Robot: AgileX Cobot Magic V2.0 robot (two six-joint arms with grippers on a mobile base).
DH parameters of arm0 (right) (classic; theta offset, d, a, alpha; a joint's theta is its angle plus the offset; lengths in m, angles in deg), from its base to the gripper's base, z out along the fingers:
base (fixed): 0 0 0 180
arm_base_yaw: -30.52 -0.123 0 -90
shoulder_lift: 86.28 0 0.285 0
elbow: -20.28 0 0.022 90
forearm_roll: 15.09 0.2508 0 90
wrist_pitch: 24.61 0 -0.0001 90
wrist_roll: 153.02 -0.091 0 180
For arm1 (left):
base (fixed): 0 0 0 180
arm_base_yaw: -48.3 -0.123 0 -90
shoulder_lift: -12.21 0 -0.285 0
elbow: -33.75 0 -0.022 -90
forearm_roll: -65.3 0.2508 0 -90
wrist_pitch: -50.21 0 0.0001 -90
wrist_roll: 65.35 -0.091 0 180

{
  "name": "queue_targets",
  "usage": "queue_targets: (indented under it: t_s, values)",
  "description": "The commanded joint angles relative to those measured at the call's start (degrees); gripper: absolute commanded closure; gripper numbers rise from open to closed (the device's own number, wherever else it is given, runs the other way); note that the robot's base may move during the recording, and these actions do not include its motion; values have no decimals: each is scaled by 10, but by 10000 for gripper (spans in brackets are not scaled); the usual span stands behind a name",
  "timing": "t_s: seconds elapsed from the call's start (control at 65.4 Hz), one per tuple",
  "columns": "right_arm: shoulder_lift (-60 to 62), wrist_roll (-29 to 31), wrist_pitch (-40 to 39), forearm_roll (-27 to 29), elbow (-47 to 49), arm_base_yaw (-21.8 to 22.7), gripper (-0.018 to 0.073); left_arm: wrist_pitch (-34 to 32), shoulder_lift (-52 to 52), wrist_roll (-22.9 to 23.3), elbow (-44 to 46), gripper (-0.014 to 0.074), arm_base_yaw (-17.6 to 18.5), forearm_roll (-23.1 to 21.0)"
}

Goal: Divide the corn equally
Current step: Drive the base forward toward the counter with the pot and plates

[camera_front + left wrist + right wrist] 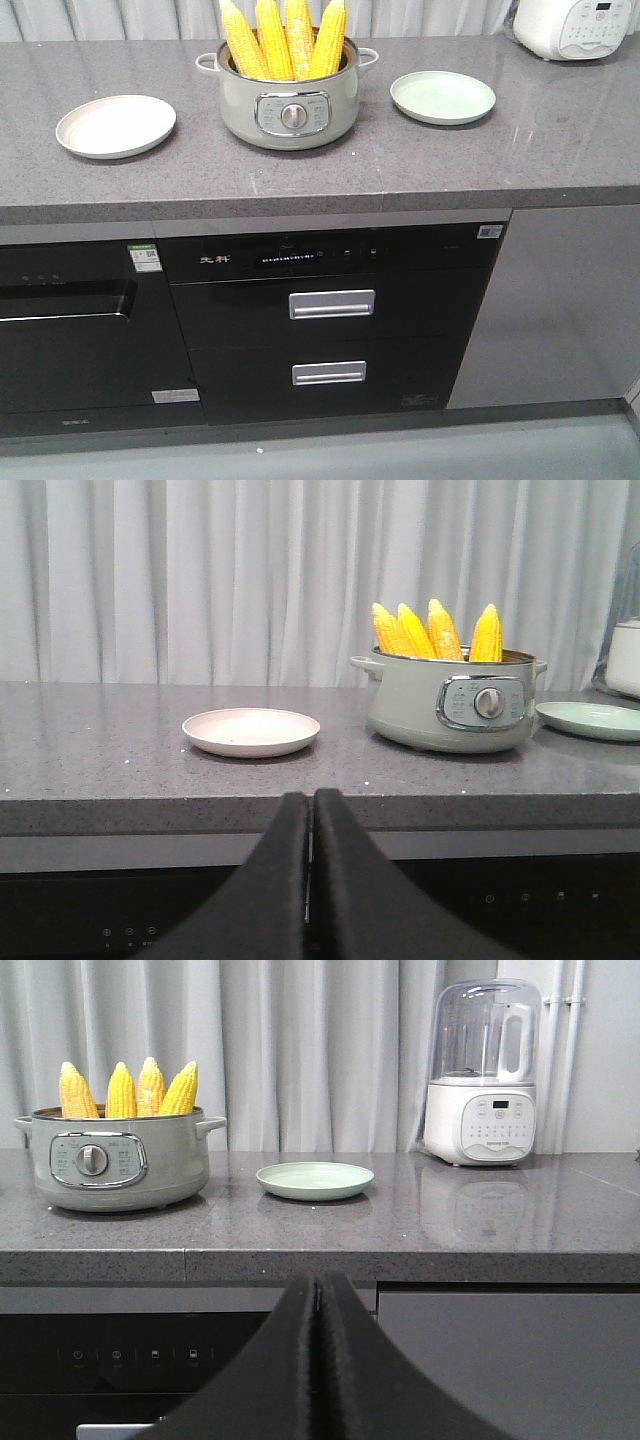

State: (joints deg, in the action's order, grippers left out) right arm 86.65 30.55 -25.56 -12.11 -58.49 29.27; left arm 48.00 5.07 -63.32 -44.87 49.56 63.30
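Note:
Several yellow corn (283, 38) (433, 632) (128, 1090) cobs stand upright, tips up, in a pale green electric pot (290, 100) (455, 700) (110, 1158) at the counter's back middle. A beige plate (115, 125) (250, 731) lies empty left of the pot. On the pot's right is a light green plate (442, 97) (590, 720) (314, 1180), also empty. My left gripper (311, 798) is shut, holding nothing, below the counter edge in front of the beige plate. My right gripper (319, 1282) is shut and empty, below the edge near the green plate. Neither gripper shows in the front view.
A grey stone counter (330, 170) runs above black built-in appliances with two drawers (331, 303). A white blender-like appliance (483, 1075) (575, 25) stands at the back right. Grey curtains hang behind the counter.

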Motion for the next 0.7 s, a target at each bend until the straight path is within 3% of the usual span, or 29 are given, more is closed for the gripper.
queue_targets:
  t_s: [0.0,0.688]
  values:
    - [4,3,-43,-6,-5,3,569,-43,9,3,9,603,0,-5]
    - [4,3,-43,-6,-5,3,569,-43,9,3,9,603,0,-5]
